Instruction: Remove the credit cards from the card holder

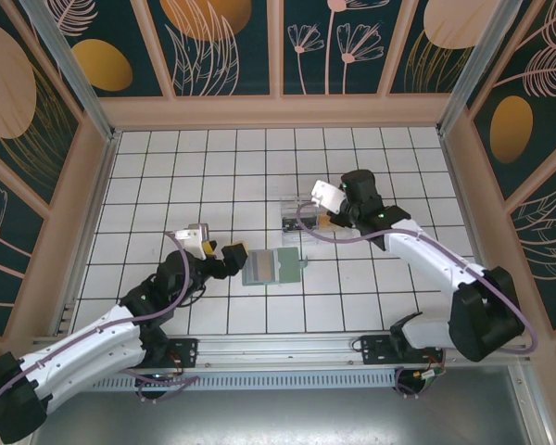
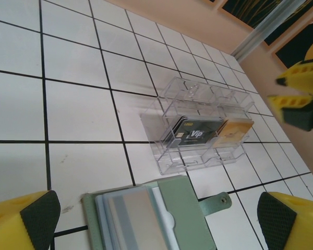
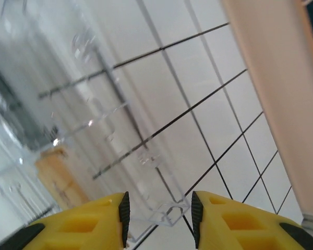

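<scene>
grey-green card holder [image 2: 192, 208] lies open, cards [image 2: 137, 221] inside.

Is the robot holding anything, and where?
Left gripper is open, holding nothing. Right gripper hovers over the clear box, part open, holding nothing.

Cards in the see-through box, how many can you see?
2. A black card stands upright inside the clear box, and a gold card is right beside it in the same box. More could be hidden behind them.
</scene>
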Available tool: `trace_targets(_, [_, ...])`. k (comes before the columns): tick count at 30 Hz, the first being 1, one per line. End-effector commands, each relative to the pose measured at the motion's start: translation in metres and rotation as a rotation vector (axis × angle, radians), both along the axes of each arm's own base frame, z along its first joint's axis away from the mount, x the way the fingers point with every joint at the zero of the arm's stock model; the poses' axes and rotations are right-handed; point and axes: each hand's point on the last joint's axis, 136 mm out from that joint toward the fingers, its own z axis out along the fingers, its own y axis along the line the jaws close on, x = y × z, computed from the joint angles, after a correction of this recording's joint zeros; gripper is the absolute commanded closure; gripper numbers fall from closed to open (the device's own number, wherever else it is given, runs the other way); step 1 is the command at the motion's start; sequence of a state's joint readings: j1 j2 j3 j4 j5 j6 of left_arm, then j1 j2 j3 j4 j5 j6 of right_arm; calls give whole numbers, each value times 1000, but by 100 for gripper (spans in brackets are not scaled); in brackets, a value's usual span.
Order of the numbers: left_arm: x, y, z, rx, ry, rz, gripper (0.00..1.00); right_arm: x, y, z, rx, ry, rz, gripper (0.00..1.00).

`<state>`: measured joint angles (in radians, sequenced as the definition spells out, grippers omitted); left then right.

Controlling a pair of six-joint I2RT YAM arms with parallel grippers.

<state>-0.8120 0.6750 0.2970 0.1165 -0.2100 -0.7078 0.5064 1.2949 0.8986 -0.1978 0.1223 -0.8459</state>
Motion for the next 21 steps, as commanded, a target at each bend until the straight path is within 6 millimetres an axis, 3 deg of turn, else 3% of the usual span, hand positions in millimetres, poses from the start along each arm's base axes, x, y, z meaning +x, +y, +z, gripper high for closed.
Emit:
trace_targets(1, [4,5,-5,14,20,42,1,1,9,55,347,-7,-157,61])
trace_targets(5, [4,3,-18,23,75,46,2,-18,18,69,592,79,-212,62])
trace_targets(10, [2,-6,-42,39,192,32,5,-45,30,66,912,217,-289,65])
trace_targets(14, [0,-13,-66,63,295,30,18,-64,47,41,1069,393,-377,68])
trace_targets(21, [2,-27,-90,111,396,5,49,-104,97,-23,1039,608,-397,75])
